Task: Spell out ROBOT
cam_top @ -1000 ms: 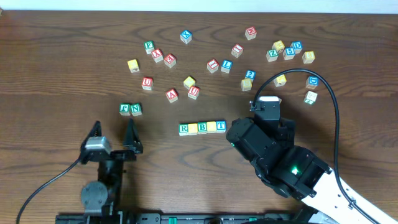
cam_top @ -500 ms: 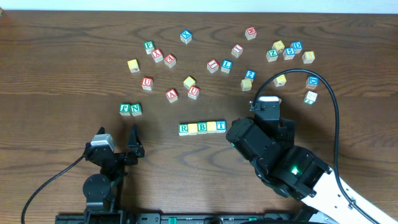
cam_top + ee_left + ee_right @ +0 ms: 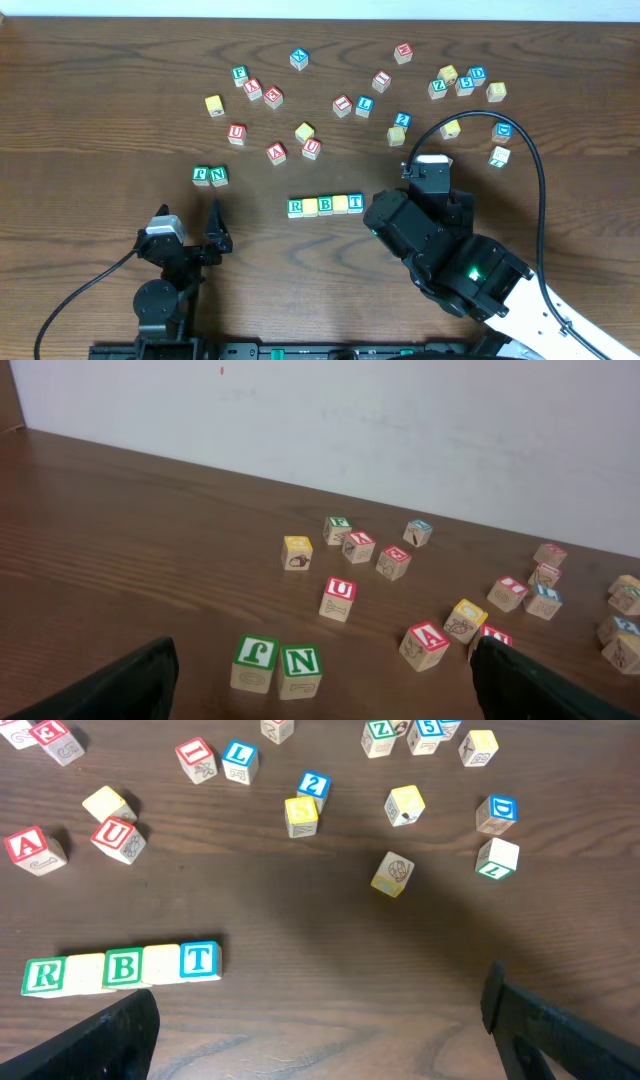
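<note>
The left gripper [image 3: 188,213] stands with its jaws spread wide and nothing between them. It touches no cube. It sits near the near edge of the tabletop [image 3: 90,120], toward the left. The right gripper [image 3: 320,990] is as wide apart as well, with only bare wood between its fingers. From overhead its arm hides it, just right of the row.

The row [image 3: 325,205] lies about midway between the left and right edges, nearer the near edge than the far one. Its five cubes are side by side and touching. Left to right they are the R cube [image 3: 42,975] with a green border, a yellow cube [image 3: 85,972], the green-bordered B cube [image 3: 123,968], a second yellow cube [image 3: 160,963] and the blue-bordered T cube [image 3: 200,960]. No letter can be read on either yellow face.

The green J cube [image 3: 255,660] and N cube [image 3: 300,670] sit together, left of the row and apart from it. The remaining cubes are scattered toward the far edge, thickest near the far right corner. Readable among them are a red U [image 3: 118,838], a red A [image 3: 25,847], a blue 2 [image 3: 313,787], a blue L [image 3: 238,758] and a blue D [image 3: 497,812].

Against a second ago, the left gripper has come down a little and tipped to one side — its jaws are as wide as before. Since half a second ago it has not shifted. The right arm and every cube lie where they did.
</note>
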Controlling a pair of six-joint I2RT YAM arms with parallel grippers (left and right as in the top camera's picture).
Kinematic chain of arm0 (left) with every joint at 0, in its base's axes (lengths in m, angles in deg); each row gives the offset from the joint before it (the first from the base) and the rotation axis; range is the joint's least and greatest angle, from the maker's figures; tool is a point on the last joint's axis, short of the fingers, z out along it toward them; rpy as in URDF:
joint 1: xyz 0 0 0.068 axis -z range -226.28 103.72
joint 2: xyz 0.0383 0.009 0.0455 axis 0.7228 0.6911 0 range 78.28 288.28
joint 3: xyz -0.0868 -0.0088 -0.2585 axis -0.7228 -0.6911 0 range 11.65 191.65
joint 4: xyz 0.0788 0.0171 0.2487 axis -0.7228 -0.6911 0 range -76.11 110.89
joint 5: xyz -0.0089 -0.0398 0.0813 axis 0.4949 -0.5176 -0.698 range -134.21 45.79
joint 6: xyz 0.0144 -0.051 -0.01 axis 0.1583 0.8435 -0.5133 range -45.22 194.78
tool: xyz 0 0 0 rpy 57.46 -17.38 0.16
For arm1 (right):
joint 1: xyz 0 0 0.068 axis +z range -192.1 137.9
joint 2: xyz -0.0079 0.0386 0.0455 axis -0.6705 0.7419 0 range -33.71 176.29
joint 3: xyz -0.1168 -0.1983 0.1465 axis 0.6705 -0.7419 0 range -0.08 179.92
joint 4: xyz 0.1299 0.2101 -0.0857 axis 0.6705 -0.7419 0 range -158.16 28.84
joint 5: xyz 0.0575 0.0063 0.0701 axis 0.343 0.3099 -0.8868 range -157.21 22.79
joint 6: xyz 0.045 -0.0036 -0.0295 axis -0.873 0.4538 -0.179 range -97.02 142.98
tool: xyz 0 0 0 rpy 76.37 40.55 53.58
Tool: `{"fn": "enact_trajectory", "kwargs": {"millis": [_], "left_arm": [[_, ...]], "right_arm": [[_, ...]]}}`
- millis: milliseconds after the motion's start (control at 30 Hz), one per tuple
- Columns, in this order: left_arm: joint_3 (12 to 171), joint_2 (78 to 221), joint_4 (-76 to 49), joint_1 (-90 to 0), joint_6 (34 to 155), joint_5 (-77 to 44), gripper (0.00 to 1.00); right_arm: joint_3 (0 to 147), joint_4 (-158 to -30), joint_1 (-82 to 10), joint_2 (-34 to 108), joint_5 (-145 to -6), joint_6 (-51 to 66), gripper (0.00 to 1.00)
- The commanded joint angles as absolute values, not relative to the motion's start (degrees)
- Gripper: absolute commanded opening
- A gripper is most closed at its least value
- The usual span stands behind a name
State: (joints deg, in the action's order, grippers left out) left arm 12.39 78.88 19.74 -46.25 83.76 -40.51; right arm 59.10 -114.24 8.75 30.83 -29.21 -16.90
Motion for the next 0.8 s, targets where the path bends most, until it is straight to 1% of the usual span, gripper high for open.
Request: {"fn": "enact_trajectory", "kwargs": {"millis": [0,133,233,267,300,367,400,533,567,667,733,767], "left_arm": [[11.93,78.51,17.07,-46.49,83.19,-39.72,0.92],[11.93,78.51,17.07,-46.49,83.21,-39.72,0.92],[11.93,78.51,17.07,-46.49,83.19,-39.72,0.92],[11.93,78.51,17.07,-46.49,83.21,-39.72,0.92],[11.93,78.51,17.07,-46.49,83.21,-39.72,0.92],[11.93,78.51,17.07,-46.49,83.21,-39.72,0.92],[11.93,78.51,17.07,-46.49,83.21,-39.72,0.91],[11.93,78.51,17.07,-46.49,83.21,-39.72,0.92],[11.93,78.51,17.07,-46.49,83.21,-39.72,0.92],[11.93,78.51,17.07,-46.49,83.19,-39.72,0.92],[11.93,78.51,17.07,-46.49,83.21,-39.72,0.92],[11.93,78.51,17.07,-46.49,83.21,-39.72,0.92]], "right_arm": [[59.16,-114.33,8.35,30.34,-27.75,-17.01,0.99],[58.95,-116.16,8.33,29.21,-28.12,-17.01,0.99],[55.32,-110.39,7.87,28.14,-26.68,-14.06,0.99],[51.45,-103.6,7.33,27.35,-26.94,-9.14,0.99],[49.98,-101.04,7.15,27.07,-27.14,-7.55,0.99],[42.82,-88.45,6.5,25.36,-28.76,-1.01,0.99],[36.45,-77.76,5.95,23.13,-30.96,3.75,0.99],[22.03,-58.26,4.27,14.24,-34.35,10.14,0.99],[19.06,-55.58,3.35,11.26,-34.85,11.1,0.99],[13.75,-53.72,-0.13,3.29,-36.6,11.93,0.99],[11.73,-53.76,-3.82,-2.13,-42.0,16.74,0.99],[11.19,-54.24,-7.21,-5.83,-46.88,21.59,0.99]]}}
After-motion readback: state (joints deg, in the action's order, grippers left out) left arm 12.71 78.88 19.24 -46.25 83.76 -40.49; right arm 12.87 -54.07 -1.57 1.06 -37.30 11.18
